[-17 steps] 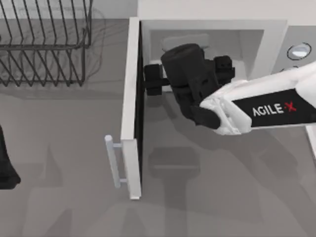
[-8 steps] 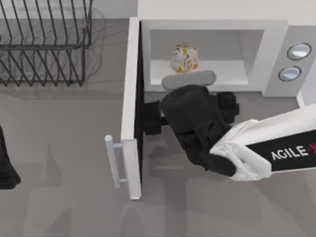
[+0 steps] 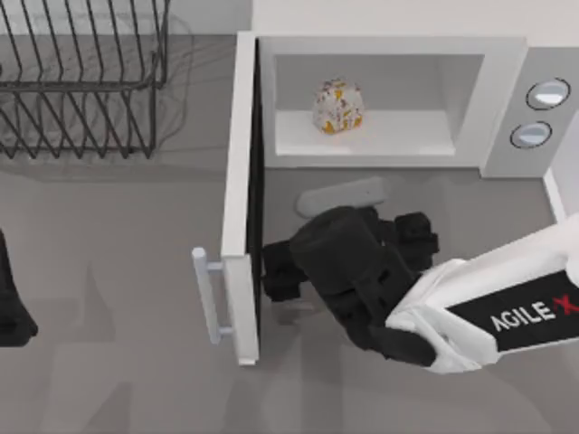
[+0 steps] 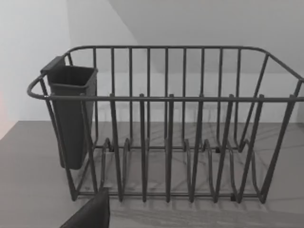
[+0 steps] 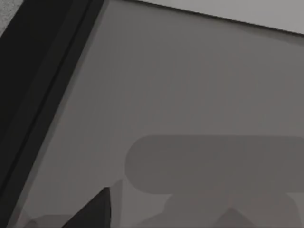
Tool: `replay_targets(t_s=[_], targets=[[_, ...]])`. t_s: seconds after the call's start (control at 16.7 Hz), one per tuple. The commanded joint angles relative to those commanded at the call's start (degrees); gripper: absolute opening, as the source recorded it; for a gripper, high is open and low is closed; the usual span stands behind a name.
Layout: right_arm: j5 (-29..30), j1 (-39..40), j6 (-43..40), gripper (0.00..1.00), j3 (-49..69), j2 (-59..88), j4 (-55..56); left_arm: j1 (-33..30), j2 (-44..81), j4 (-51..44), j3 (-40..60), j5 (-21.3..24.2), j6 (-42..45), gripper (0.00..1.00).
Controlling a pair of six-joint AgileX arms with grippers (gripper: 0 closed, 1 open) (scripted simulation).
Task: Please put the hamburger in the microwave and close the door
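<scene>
While the burger (image 3: 337, 106) sits alone on the floor of the microwave (image 3: 389, 54) cavity, nothing touching it, the door (image 3: 241, 208) stands wide open, swung out toward the near side of the table with its handle (image 3: 208, 294) at the free edge. The right gripper (image 3: 279, 271) hangs outside the oven, just beside the door's inner face, and it holds nothing (whether its fingers are spread or closed I cannot tell from above). Its wrist camera looks onto the grey tabletop (image 5: 190, 95) from close by. The left arm (image 3: 14, 312) is parked at the table's left edge, its camera facing the wire rack (image 4: 166, 133).

To my eye, only the closing is left, and that is where it could go wrong. From the inner side a push would only swing the door wider. Reaching round for the outer face, the arm could clip the handle. A hard slam might jolt the burger or leave the door bouncing ajar.
</scene>
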Motion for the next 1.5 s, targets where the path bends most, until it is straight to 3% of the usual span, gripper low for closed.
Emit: replay_targets(t_s=[0.54, 1.5], targets=[[0.9, -0.6, -0.1, 1.00, 3.5, -4.5, -1.2, 0.0, 0.0, 0.0, 0.0, 0.0, 0.0, 1.00], [0.0, -0.7, -0.2, 1.00, 8.4, -13.9, -20.9, 0.0, 0.0, 0.0, 0.0, 0.0, 0.0, 1.00]])
